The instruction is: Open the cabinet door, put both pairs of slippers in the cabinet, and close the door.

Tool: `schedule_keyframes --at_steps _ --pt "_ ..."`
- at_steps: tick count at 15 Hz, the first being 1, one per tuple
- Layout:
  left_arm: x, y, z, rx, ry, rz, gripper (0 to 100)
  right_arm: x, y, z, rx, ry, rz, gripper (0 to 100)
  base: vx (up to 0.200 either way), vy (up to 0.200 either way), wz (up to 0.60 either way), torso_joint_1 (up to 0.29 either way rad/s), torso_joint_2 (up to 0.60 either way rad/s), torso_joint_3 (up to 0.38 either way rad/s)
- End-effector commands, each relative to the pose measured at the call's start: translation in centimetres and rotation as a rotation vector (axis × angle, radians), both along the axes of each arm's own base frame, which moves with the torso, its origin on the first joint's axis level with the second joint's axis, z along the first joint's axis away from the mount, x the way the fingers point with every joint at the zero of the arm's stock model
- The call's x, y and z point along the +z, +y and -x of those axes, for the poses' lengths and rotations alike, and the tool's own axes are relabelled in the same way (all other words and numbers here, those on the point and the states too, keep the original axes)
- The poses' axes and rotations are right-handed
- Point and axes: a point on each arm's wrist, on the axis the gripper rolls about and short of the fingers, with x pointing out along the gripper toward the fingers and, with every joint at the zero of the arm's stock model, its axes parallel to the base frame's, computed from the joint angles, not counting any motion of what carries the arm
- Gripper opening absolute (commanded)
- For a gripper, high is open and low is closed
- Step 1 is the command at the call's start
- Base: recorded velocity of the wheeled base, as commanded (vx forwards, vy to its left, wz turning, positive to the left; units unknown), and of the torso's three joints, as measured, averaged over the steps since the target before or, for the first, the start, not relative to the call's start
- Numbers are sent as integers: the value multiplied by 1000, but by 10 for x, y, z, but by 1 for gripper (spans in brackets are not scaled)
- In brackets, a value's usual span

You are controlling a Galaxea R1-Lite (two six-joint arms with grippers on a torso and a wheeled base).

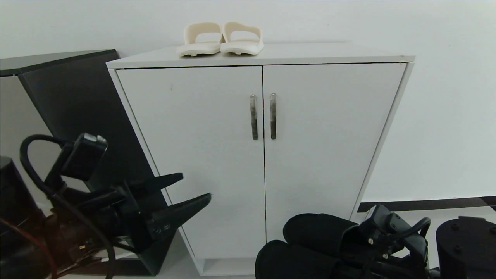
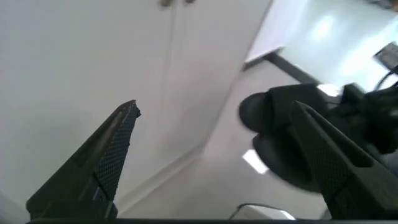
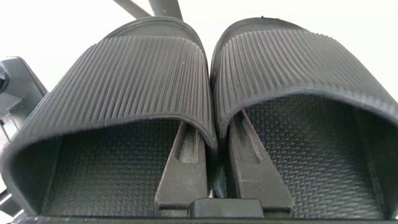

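Currently the cabinet doors (image 1: 217, 155) are shut — right gripper (image 3: 211, 134) clamps black slippers (image 1: 310, 240) at five o'clock, left gripper (image 1: 195, 186) gapes at eight; opening probably needs a handle (image 1: 254, 116) pull.

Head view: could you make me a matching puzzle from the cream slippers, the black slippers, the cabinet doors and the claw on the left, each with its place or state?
Things:
1. cream open-toe slippers
2. black ribbed rubber slippers
3. white cabinet doors
4. left gripper

Places or states:
a. open, holding nothing
b. both shut
c. side by side on the cabinet top
d. clamped in the right gripper

Pairs: 1-c, 2-d, 3-b, 4-a
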Motion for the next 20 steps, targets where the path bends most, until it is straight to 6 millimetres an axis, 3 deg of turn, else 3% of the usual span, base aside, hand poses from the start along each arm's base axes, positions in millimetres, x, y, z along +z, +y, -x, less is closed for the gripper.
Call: schedule_keyframes --at_steps 1,6,11,15,20 --pt "5 -29 -16 -89 24 27 100 -4 2 -1 0 11 15 0 0 0 0 7 51 27" --pt "8 -41 -13 -151 65 68 100 -6 3 -2 3 16 22 0 0 0 0 0 0 0" --pt "14 -66 -27 -202 62 68 100 -3 4 3 28 -9 24 0 0 0 0 0 0 0" --pt "32 -84 -34 -245 62 67 100 2 1 6 30 -25 10 0 0 0 0 0 0 0" --pt "53 -123 -72 -343 121 82 100 -2 4 4 32 -14 25 0 0 0 0 0 0 0"
